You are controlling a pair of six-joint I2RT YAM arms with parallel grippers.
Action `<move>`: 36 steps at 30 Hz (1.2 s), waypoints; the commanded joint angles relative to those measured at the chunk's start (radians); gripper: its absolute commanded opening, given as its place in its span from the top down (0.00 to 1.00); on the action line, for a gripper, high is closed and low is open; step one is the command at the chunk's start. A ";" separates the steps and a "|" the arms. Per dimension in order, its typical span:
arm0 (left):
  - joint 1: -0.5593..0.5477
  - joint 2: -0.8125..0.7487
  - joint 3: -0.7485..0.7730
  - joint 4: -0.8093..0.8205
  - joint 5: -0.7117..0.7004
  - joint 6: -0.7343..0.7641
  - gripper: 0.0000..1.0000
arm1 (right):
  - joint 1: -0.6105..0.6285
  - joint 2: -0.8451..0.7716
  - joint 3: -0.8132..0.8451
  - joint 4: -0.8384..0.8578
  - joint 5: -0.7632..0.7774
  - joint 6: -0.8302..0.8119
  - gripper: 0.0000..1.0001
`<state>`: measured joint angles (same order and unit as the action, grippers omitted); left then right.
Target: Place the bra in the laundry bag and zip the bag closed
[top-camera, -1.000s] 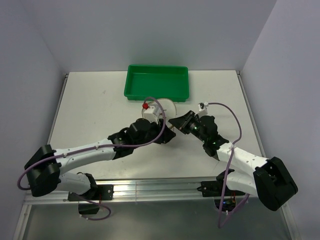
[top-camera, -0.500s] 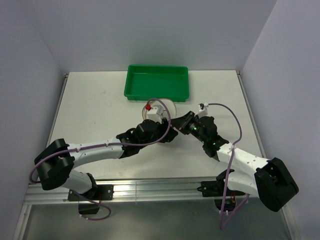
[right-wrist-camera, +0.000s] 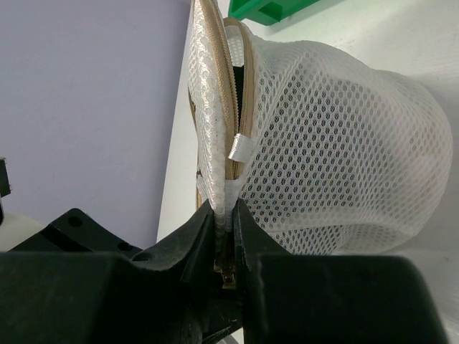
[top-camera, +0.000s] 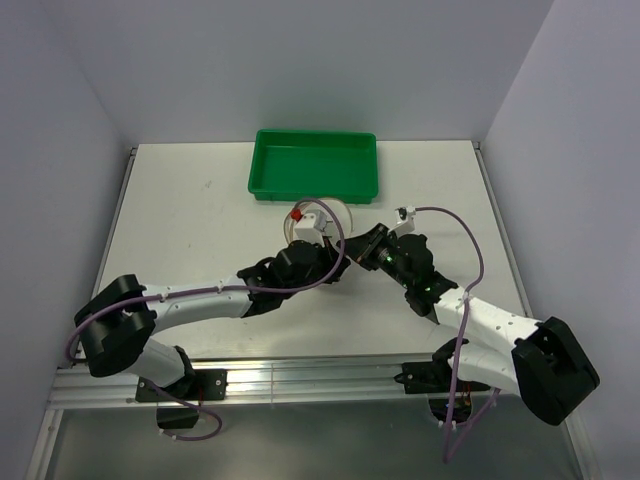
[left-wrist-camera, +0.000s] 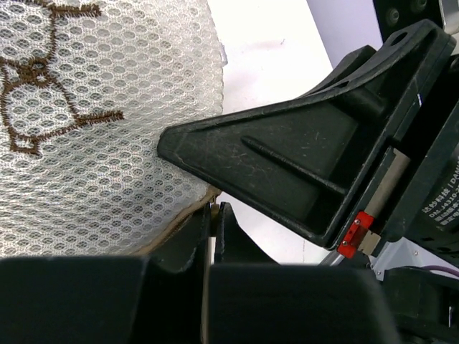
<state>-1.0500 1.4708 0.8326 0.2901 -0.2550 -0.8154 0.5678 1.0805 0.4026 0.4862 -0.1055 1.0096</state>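
Observation:
The laundry bag [top-camera: 337,208], a white mesh cylinder, stands just in front of the green tray [top-camera: 315,135], partly hidden by my left wrist. In the left wrist view its flat top [left-wrist-camera: 107,129] has brown embroidery. My left gripper [left-wrist-camera: 214,209] is shut on the tan zip edge at the bag's rim. My right gripper [right-wrist-camera: 226,211] is shut on the end of the bag's zip, with the mesh body [right-wrist-camera: 344,158] bulging to its right. The zip gapes above the fingers. A dark sliver [right-wrist-camera: 239,77] shows inside the gap; the bra is otherwise hidden.
The green tray looks empty and lies at the table's far middle. Both grippers [top-camera: 338,266] [top-camera: 357,250] meet close together at the bag's near side. My right gripper's black body [left-wrist-camera: 301,165] fills the space right beside my left fingers.
My left arm has moved only a little, its gripper still close to the right gripper at the bag. The right arm has barely moved.

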 commanded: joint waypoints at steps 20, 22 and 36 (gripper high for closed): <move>0.070 -0.265 -0.207 -0.092 -0.177 0.120 1.00 | -0.175 0.004 0.145 -0.185 -0.247 -0.236 1.00; 0.074 -0.296 -0.211 -0.144 -0.240 0.146 1.00 | -0.190 0.027 0.192 -0.208 -0.302 -0.265 1.00; -0.008 -0.359 -0.188 -0.052 -0.173 0.072 1.00 | -0.137 -0.161 0.154 -0.434 -0.151 -0.276 0.14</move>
<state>-1.0313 1.0912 0.6228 0.1642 -0.4599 -0.7166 0.4026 1.0355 0.6167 0.0921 -0.3054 0.7242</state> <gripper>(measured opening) 0.034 0.863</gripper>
